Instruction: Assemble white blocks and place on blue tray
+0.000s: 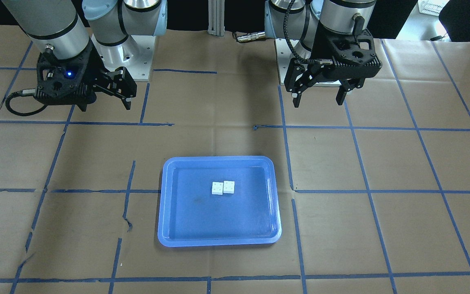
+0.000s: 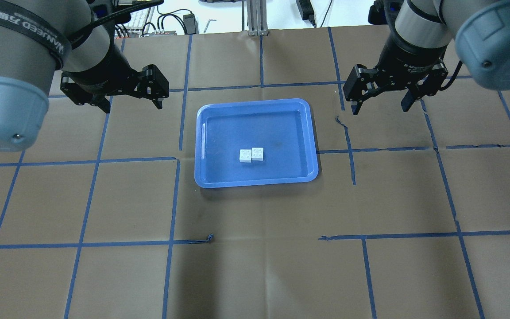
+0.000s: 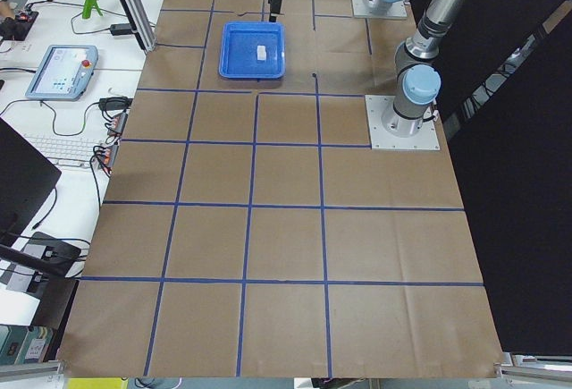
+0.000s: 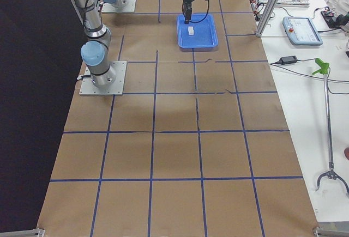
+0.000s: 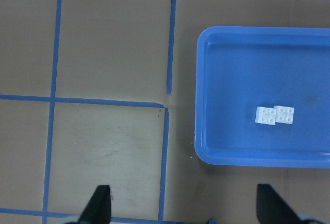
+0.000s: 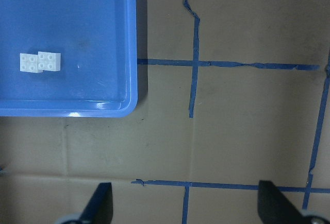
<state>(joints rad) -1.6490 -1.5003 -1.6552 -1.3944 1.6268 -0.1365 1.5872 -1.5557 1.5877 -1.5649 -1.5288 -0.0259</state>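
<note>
Two white blocks point(image 2: 245, 155) point(image 2: 257, 153) lie studs up, side by side and touching, near the middle of the blue tray point(image 2: 255, 102). I cannot tell whether they are joined. They also show in the front view point(image 1: 217, 188) point(image 1: 229, 187), the left wrist view point(image 5: 267, 116) and the right wrist view point(image 6: 30, 62). My left gripper point(image 2: 132, 106) point(image 1: 318, 102) hangs open and empty above the table, to the tray's left. My right gripper point(image 2: 381, 108) point(image 1: 106, 107) hangs open and empty to the tray's right.
The table is covered in brown paper with a grid of blue tape point(image 2: 175, 199). The tray's rim shows in both wrist views point(image 5: 198, 105) point(image 6: 133, 54). Monitors, a keyboard and cables point(image 3: 63, 67) lie on a side bench beyond the table's far edge.
</note>
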